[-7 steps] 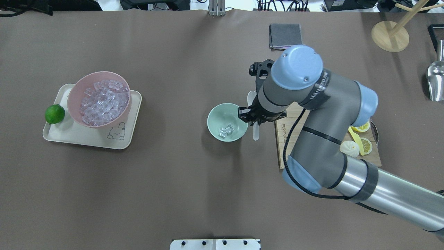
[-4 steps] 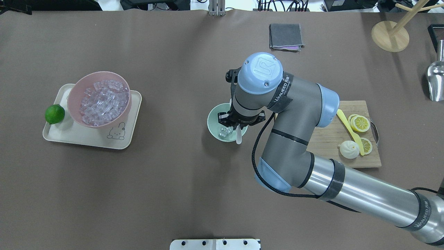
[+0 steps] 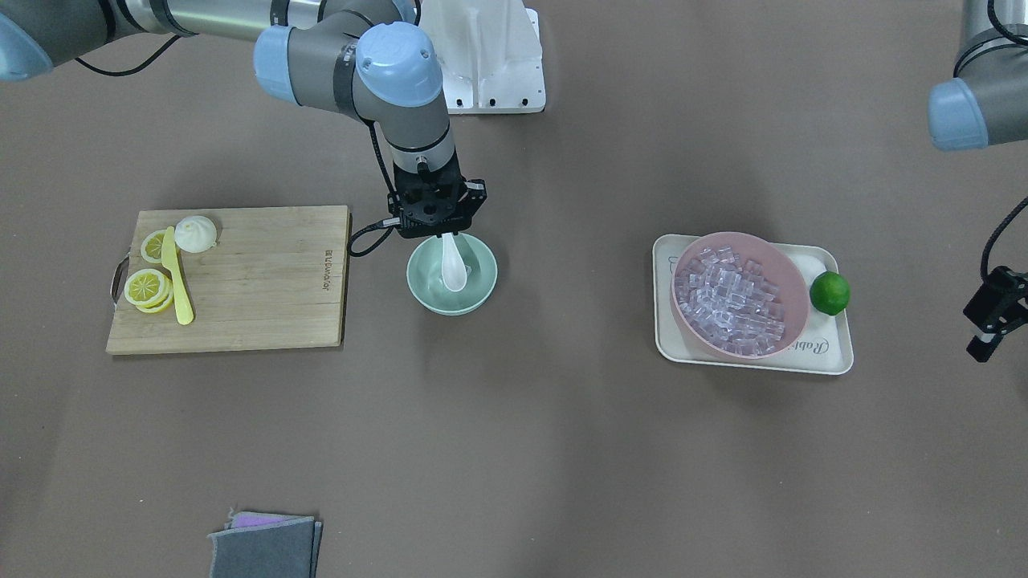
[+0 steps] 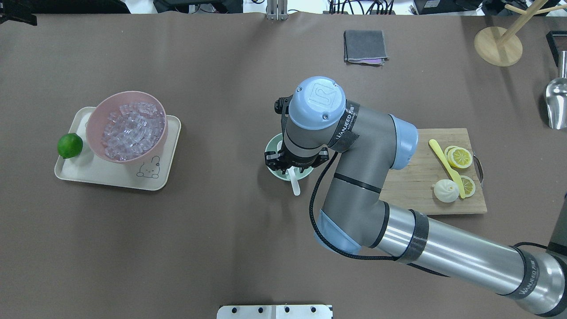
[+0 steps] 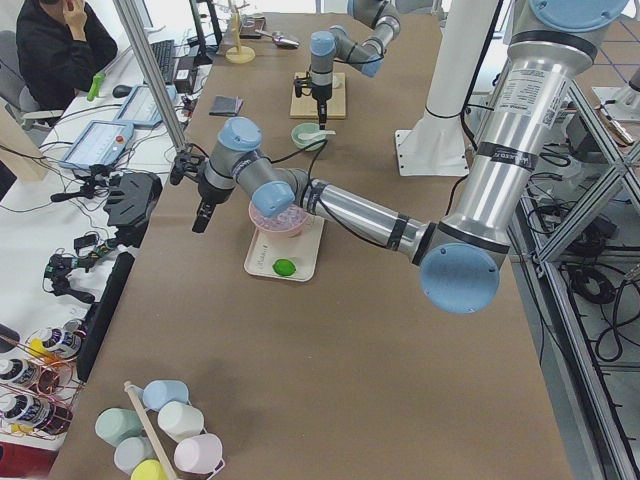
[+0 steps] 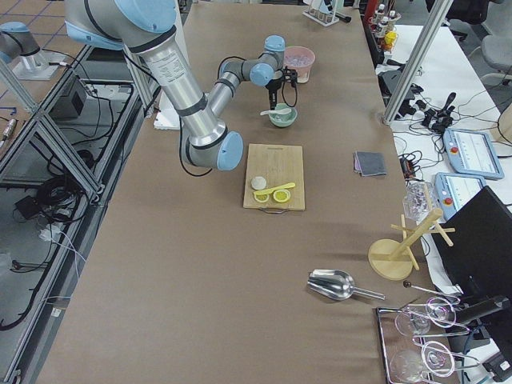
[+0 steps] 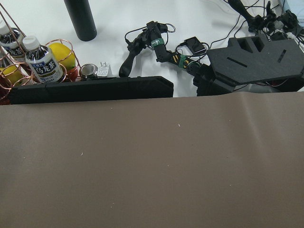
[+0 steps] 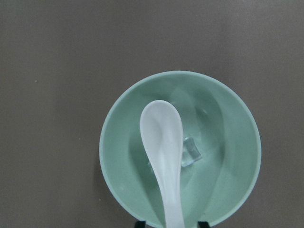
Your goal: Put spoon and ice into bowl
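Right hand (image 3: 444, 234) is opening around the handle of the spoon (image 8: 164, 142), right at the middle of the surface (image 4: 221, 230). The white scoop hangs over the inside of the bowl (image 8: 228, 142), and the wrist view looks straight down on it. The handle runs back over the rim and in between the two fingertips. Whether the scoop touches the bottom, I cannot tell. Down in the mint bowl, the ice (image 8: 191, 153) peeks out just beside the scoop, partly hidden under it.

Over toward the left edge sits the tray (image 4: 110, 179) with the pink bowl (image 4: 128, 93) on it, heaped with cubes (image 4: 130, 130), a lime (image 4: 70, 145) touching the tray's outer edge. Left hand (image 3: 981, 345) hangs beyond that tray at the left end; wide or narrow, I cannot tell.

Toward the right edge lies the cutting board (image 4: 416, 177), carrying a yellow knife (image 4: 447, 168), lemon slices (image 4: 460, 156) and a bun (image 4: 445, 190). A grey cloth (image 4: 364, 45) lies near the far edge
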Controlling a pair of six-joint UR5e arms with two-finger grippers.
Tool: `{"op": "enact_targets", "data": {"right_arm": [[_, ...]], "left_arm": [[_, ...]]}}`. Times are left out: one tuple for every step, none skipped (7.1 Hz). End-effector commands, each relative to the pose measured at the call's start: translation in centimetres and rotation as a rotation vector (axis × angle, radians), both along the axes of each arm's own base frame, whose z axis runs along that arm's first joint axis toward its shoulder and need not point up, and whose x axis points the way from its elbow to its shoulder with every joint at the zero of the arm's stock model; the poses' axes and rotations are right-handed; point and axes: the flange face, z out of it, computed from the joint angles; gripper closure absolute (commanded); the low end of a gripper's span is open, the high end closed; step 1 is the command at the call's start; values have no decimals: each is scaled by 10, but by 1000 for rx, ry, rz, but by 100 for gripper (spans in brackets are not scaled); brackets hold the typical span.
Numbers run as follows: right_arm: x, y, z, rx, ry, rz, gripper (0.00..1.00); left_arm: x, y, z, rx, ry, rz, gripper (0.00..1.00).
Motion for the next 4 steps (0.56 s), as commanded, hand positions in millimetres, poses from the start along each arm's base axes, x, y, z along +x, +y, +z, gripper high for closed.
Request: {"op": "enact_targets", "data": {"right_arm": [[37, -31, 0, 1, 19, 35, 0], [70, -50, 3, 49, 79, -5, 0], [113, -70, 15, 91, 132, -42, 0], [173, -93, 43, 102, 125, -69, 0]], "left_arm": [[-1, 8, 20, -27, -15, 10, 2], [-2, 8, 30, -7, -60, 54, 2], [-3, 13, 56, -18, -98, 91, 2], [-2, 11, 67, -7, -129, 126, 2]]}}
